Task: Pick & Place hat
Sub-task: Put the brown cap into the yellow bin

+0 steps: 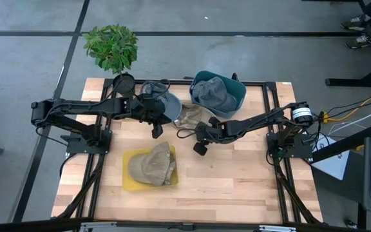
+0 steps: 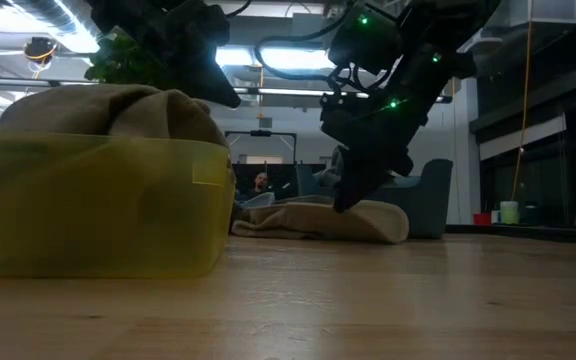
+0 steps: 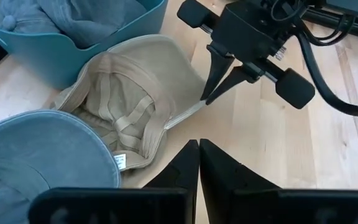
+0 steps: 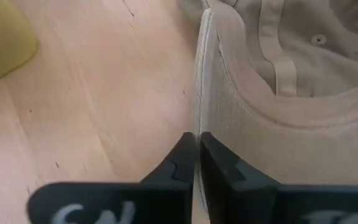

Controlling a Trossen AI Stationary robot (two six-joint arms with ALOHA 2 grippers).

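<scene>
Pinching tan hat [image 4: 278,93] brim edge, right gripper [image 4: 196,155].

Soft matt tan cloth hat [image 3: 135,93] on smooth pale wood table [image 3: 278,162]

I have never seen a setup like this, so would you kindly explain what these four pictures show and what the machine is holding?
This is a robot with two dark arms at a wooden table; each arm ends in a two-fingered hand. One picture looks straight down from above, one looks level across the tabletop, and the other two come from cameras on the arms' wrists.

On the table stand a yellow bin with a tan hat in it and a teal bin holding a grey hat. Between the arms lie an upside-down beige cap and a grey-blue hat.

The right hand is shut on the edge of the beige cap's brim, as its own wrist camera shows. The left hand is shut and holds nothing, poised above the two loose hats. A potted plant stands at the table's far corner.
</scene>
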